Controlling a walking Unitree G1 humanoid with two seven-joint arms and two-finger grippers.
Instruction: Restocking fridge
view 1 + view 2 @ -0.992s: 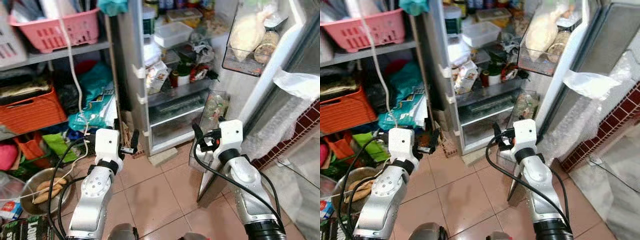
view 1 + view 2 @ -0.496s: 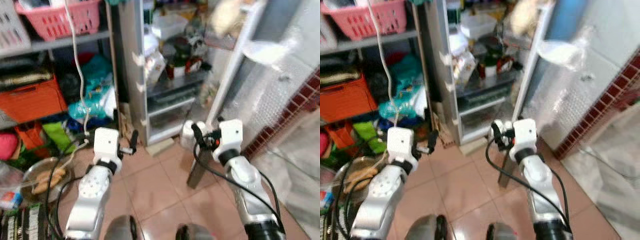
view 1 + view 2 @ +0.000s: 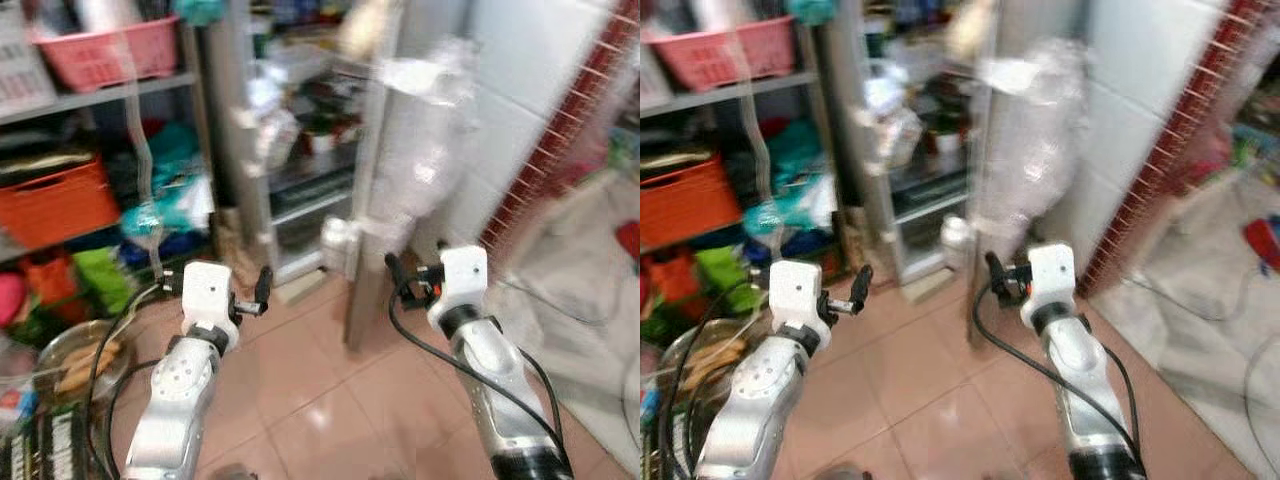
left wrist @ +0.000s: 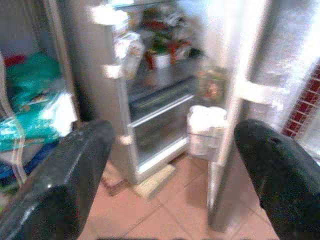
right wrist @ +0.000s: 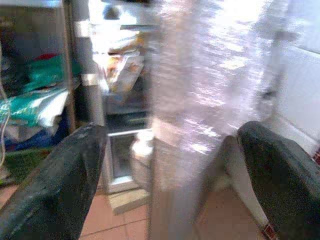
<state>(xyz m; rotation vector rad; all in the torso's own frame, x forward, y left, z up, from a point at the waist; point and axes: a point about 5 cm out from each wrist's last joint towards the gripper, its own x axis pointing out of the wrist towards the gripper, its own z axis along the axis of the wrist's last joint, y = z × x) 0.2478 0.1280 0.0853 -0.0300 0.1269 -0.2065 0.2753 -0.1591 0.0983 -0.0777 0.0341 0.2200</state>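
The fridge (image 3: 300, 150) stands ahead of both claws, well apart from them, its door (image 3: 400, 170) swung partly across the crowded shelves and blurred; the left claw (image 3: 262, 290) hovers over the tiled floor (image 3: 300, 380), fingers (image 4: 75, 180) spread wide and holding nothing; the right claw (image 3: 395, 275) hangs near the door's lower edge, likewise spread and empty; an orange crate (image 3: 55, 205) sits on the rack to the left.
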